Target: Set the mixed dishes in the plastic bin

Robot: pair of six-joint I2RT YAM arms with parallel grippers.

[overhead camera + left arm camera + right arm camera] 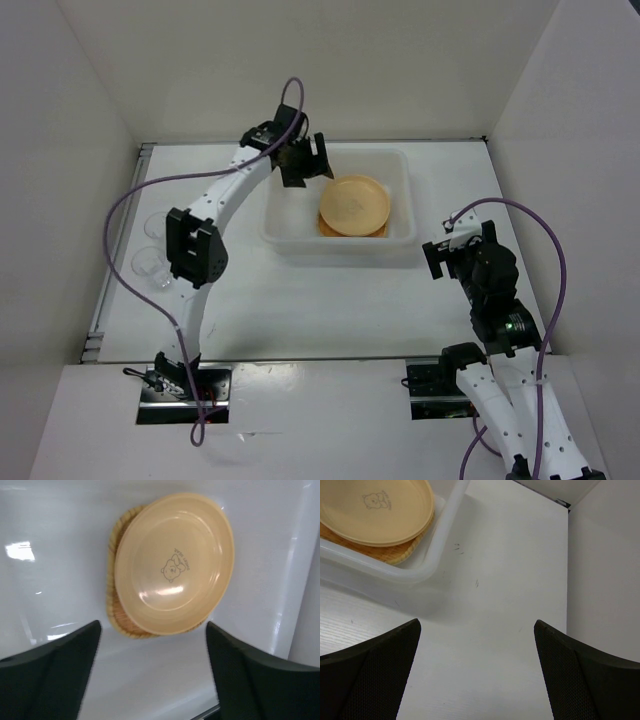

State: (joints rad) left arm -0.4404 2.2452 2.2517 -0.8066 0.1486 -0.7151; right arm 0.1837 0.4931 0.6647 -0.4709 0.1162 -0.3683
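The translucent white bin (405,190) stands in the middle of the table. Inside it a tan-yellow plate (354,204) with a small bear print lies on the woven wicker tray (328,229). I cannot make out a second plate. My left gripper (310,168) hangs open and empty over the bin's back left part. In the left wrist view the plate (175,565) and the tray edge (116,612) lie just beyond the gripper (152,630). My right gripper (440,250) is open and empty over the table right of the bin. Two clear cups (152,225) (150,264) stand at the far left.
White walls close the table on three sides. In the right wrist view the bin's corner (427,570), the plate (375,510) and the tray (390,554) are at upper left, with bare table under the gripper (476,625). The left arm's elbow (195,245) is next to the cups.
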